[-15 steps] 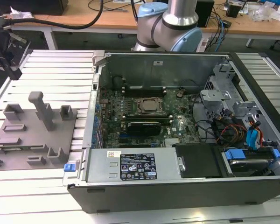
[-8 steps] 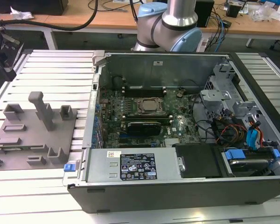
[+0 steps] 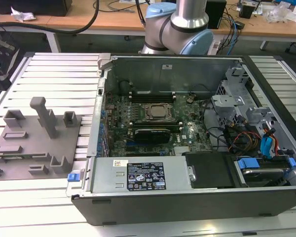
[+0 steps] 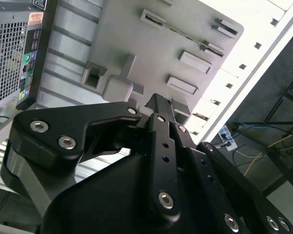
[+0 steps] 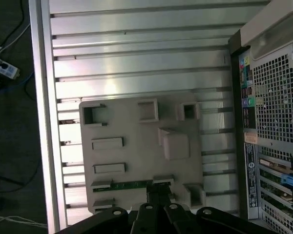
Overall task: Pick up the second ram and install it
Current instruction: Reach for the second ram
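Note:
The second ram (image 5: 132,185) is a thin green stick standing on edge between two grey holders near one edge of the grey fixture plate (image 5: 136,131). In the second wrist view the second ram (image 4: 183,34) appears as a narrow line across the fixture plate (image 4: 136,44). My gripper (image 5: 159,194) hovers high above the plate, well away from the stick. In the second wrist view the black links of the gripper (image 4: 158,103) meet in a single tip, shut with nothing held.
The open computer case (image 3: 187,207) lies at the exterior view's right, with its motherboard (image 3: 187,133) and CPU socket (image 3: 157,112) exposed. The fixture plate (image 3: 34,158) with raised grey blocks sits to its left on the slatted aluminium table (image 3: 54,74). Cables run along the floor beyond the table edge.

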